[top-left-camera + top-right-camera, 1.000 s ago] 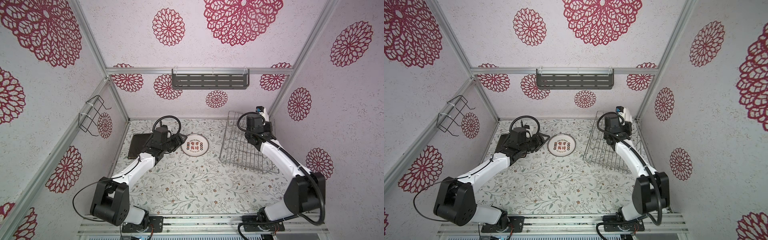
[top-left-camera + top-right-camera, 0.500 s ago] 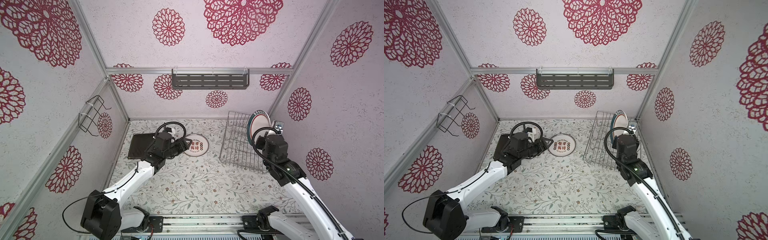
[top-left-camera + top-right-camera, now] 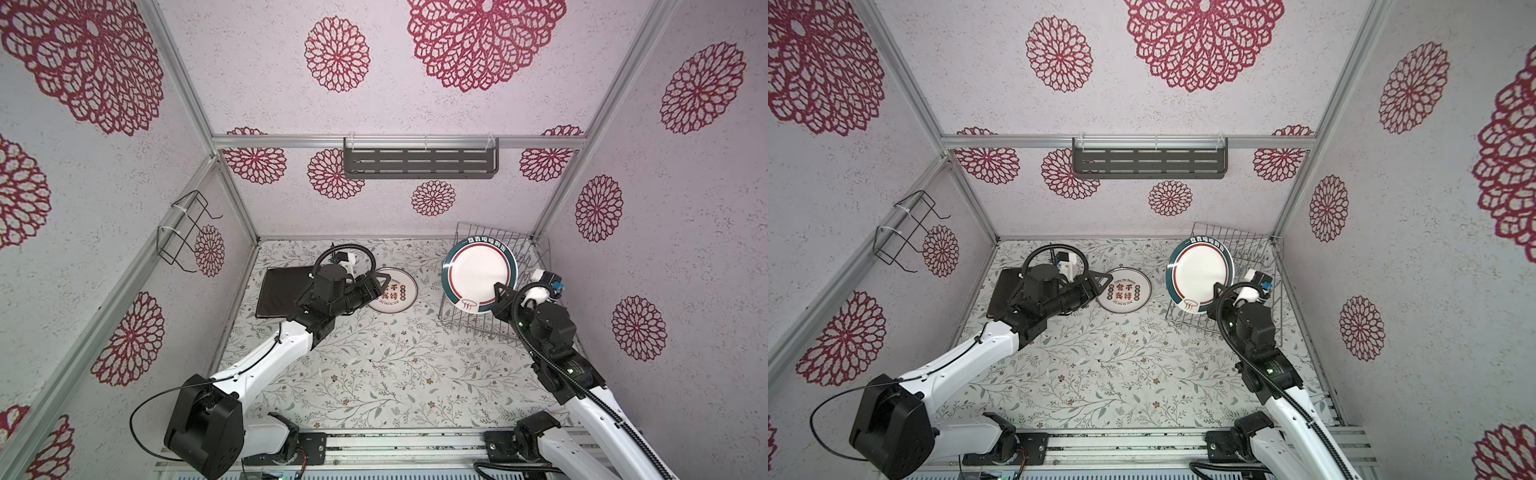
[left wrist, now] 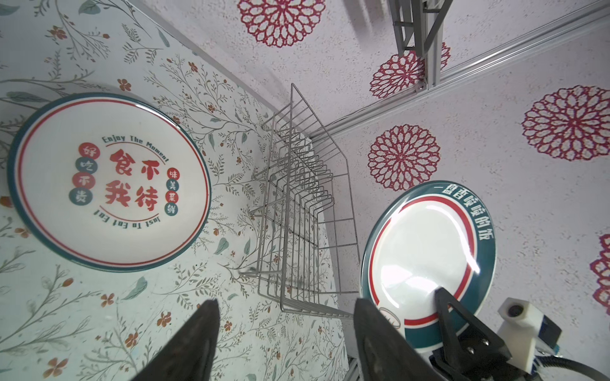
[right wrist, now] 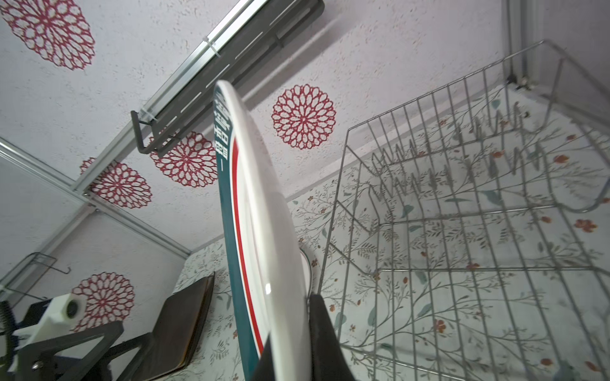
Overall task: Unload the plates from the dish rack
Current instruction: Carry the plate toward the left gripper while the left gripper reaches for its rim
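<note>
– Starting at the left wall, what hangs there?
– A black wire holder (image 3: 183, 232), well above the surface (image 3: 374, 374).
– And on the surface below it?
– The dark plate (image 3: 279, 291), a square one, lies flat near the left wall with its dark side up. I cannot tell whether another plate lies under it.
– Where is the left arm (image 3: 270, 357)?
– It reaches over the right part of that plate. The left jaws point to the right and stand wide apart with nothing between them. In the left wrist view both fingers (image 4: 198, 343) show, with only the flowered surface and part of the rack in the gap. In both top views they hang over the left edge of the next plate.
– Which one is that?
– The red-lettered plate (image 3: 397, 291), round and white. It lies flat and face up on the surface, between the dark plate and the rack (image 3: 532, 257).
– Then what comes?
– The teal plate (image 3: 478, 274), round with a white middle. It is held upright with its face turned toward the left arm, and in both top views it stands over the left side of the rack.
– What holds it?
– The right jaws are clamped on its lower rim, one of the fingers (image 5: 321, 333) against its back. In the right wrist view the plate is edge-on, just beside the rack's wire side and apart from it.
– And the rack?
– It sits on the surface in the back right corner, with its prongs upright.
</note>
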Robot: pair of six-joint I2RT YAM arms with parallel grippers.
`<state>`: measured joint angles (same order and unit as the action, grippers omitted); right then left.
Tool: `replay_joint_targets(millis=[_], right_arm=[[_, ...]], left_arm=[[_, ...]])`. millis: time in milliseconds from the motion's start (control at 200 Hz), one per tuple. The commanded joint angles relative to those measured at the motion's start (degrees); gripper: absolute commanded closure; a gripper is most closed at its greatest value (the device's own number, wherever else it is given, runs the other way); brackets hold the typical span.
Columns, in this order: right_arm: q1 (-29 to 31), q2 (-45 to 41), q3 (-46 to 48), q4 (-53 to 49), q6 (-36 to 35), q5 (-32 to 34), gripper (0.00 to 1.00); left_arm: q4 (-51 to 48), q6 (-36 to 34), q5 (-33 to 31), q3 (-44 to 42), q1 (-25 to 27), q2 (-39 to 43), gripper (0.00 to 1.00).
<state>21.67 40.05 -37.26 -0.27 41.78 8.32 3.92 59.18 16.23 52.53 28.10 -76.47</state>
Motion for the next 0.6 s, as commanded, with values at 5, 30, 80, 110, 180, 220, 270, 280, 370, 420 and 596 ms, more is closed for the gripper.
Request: replay_joint_targets(millis=[5,30,80,110,180,220,270,280,370,420,596], right_arm=[[0.48,-0.36,1.04,13.02,8.79,-6.42,1.00],[0.64,-0.04,1.33,12.99,9.28,-6.51,1.00],[1.12,0.90,1.48,11.78,9.64,-6.15,1.00],[1.41,1.38,1.57,10.97,9.70,-6.04,1.00],[2.34,2.04,2.43,10.61,10.45,-5.94,1.00],[3.02,2.05,3.73,11.83,11.62,-6.02,1.00],[3.67,1.88,5.65,14.29,13.44,-6.03,1.00],[3.76,1.87,6.09,14.79,13.77,-6.03,1.00],[5.06,2.36,8.69,17.84,16.97,-5.45,1.00],[5.84,3.06,9.29,18.33,17.81,-4.95,1.00],[8.57,6.62,9.48,19.69,18.24,-5.11,1.00]], left_arm=[[3.61,0.23,1.41,1.26,0.31,-1.59,0.31],[4.28,0.39,1.66,1.26,0.34,-1.86,0.31],[5.57,0.48,2.43,1.02,0.34,-2.34,0.31],[6.93,0.50,2.78,0.55,0.41,-2.51,0.30],[11.41,1.39,3.19,-1.32,0.46,-2.87,0.30],[13.24,2.00,3.15,-2.24,0.45,-3.15,0.30],[14.58,2.43,3.19,-2.76,0.39,-3.65,0.30],[14.72,2.50,3.24,-2.85,0.45,-3.79,0.30],[15.81,2.83,3.59,-3.11,0.96,-4.81,0.30],[16.51,2.95,3.79,-3.23,1.23,-5.43,0.30],[18.94,3.88,4.25,-3.40,2.87,-8.38,0.30]])
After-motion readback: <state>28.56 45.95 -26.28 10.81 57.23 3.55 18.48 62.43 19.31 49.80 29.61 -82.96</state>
